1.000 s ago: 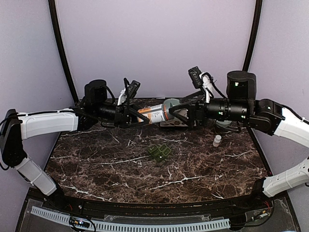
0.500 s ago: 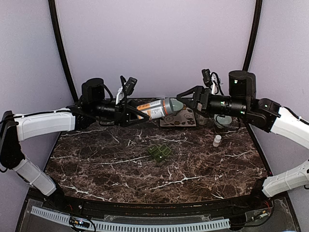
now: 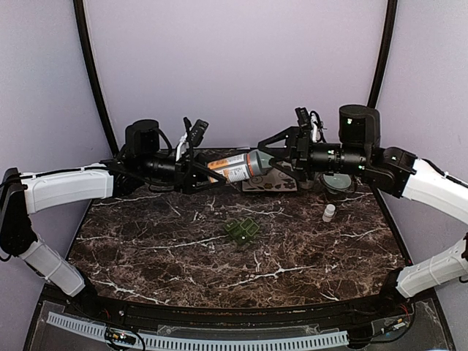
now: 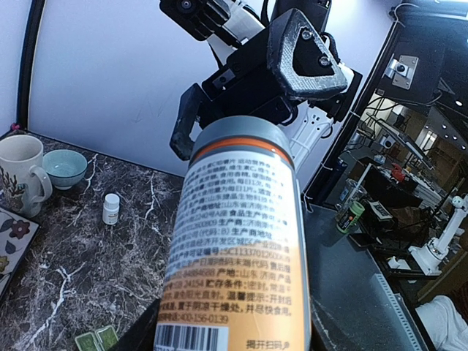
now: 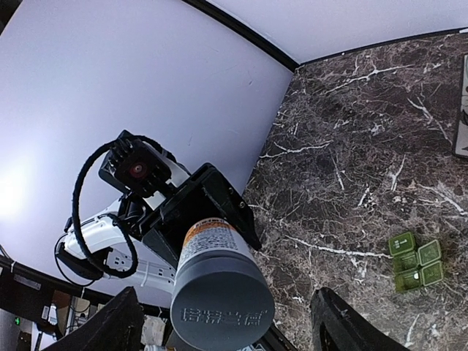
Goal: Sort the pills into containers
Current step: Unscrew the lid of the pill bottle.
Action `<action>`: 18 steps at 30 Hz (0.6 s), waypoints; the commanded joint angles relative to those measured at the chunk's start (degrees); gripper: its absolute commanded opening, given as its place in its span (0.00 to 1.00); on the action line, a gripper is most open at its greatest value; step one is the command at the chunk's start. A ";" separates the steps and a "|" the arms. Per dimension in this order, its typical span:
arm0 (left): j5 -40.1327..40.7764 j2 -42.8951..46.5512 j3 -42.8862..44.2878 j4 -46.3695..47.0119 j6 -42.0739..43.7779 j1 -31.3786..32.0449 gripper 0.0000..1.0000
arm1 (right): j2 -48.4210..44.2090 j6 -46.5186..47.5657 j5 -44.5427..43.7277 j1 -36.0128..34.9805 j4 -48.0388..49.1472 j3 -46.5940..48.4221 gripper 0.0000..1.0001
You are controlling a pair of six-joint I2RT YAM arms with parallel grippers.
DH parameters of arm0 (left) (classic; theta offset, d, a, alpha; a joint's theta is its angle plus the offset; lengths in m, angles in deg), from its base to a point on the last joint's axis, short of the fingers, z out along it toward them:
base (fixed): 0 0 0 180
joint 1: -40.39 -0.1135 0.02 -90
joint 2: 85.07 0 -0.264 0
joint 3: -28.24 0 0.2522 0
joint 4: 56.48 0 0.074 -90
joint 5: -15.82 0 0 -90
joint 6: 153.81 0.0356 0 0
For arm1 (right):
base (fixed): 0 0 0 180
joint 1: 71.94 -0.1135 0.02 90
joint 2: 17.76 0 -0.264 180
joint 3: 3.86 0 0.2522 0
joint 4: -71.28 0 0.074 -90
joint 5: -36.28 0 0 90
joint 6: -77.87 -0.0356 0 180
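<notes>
The dark-green pill organiser [image 3: 242, 232] lies flat near the middle of the marbled bench [image 3: 146, 248], its lids down. It sits nearer than both tools and lower, well apart from each, roughly below the gap between them. To its right and a little farther back a small white bottle [image 3: 330, 213] stands upright on the bench by itself.

Above the far half of the bench, the left tool [image 3: 212, 175] reaches in from the left and pinches a large orange-labelled bottle [image 3: 232, 168] around its body, holding it on its side in the air with the grey cap [image 3: 257, 161] pointing right. The right tool [image 3: 263, 156] comes from the right with its fingers [image 5: 121, 322] spread wide, one on either side of the cap. The right wrist view shows clear space between each finger and the cap.

Farther back a flower-patterned mat [image 3: 269, 181] lies on the bench, with a mug [image 4: 20, 175] and a pale green bowl [image 4: 64, 167] to its right.
</notes>
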 commanded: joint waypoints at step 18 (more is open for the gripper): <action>-0.91 -0.35 3.08 0.03 1.43 -0.09 0.00 | 4.32 -1.78 5.89 -0.19 4.81 1.30 0.78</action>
